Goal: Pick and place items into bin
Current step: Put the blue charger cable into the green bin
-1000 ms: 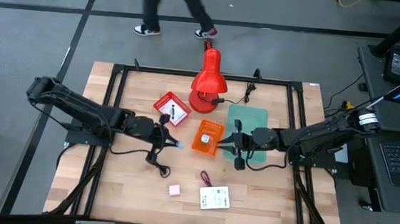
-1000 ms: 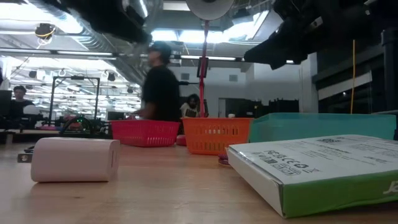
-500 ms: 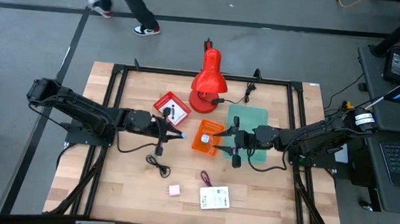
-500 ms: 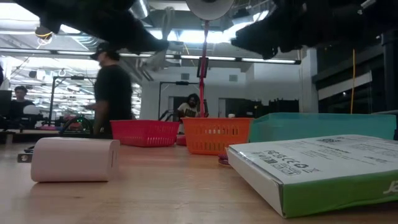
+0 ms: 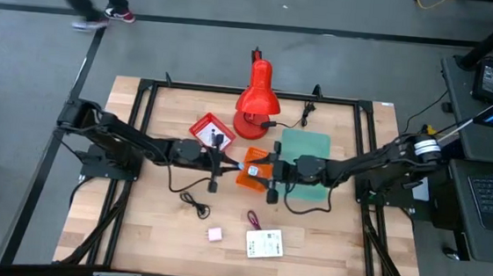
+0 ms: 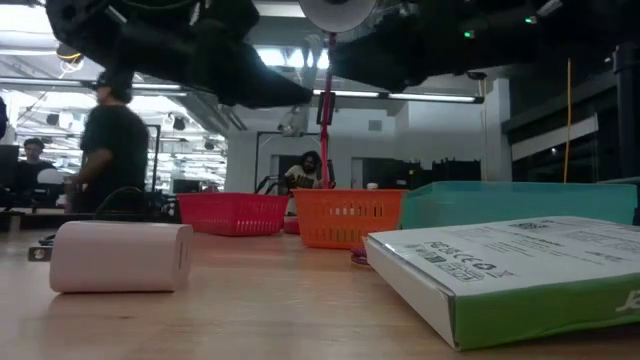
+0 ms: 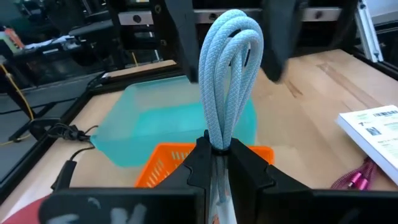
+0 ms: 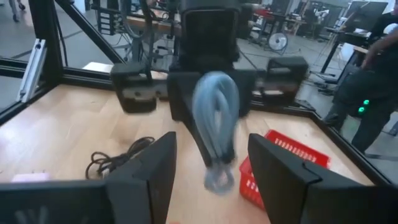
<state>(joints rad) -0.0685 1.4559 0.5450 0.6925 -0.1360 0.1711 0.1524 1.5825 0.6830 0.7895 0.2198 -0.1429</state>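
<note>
Left arm: reaches across the table, left gripper (image 5: 229,164) beside the orange basket (image 5: 254,176).
Left grip: clamped on a light blue rope loop (image 7: 227,81), upright.
Right gripper (image 5: 266,169): over the basket, fingers part open, holding nothing.

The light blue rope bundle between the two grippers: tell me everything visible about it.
The light blue rope bundle is a length of braided cord folded into several tight loops, soft and matte as it looks. It stands upright, loops up, its lower end pinched in the left gripper, which is shut on it. It hangs in the air over the orange basket. The right gripper faces it with open fingers on either side, not touching. Its ends are hidden.
</note>
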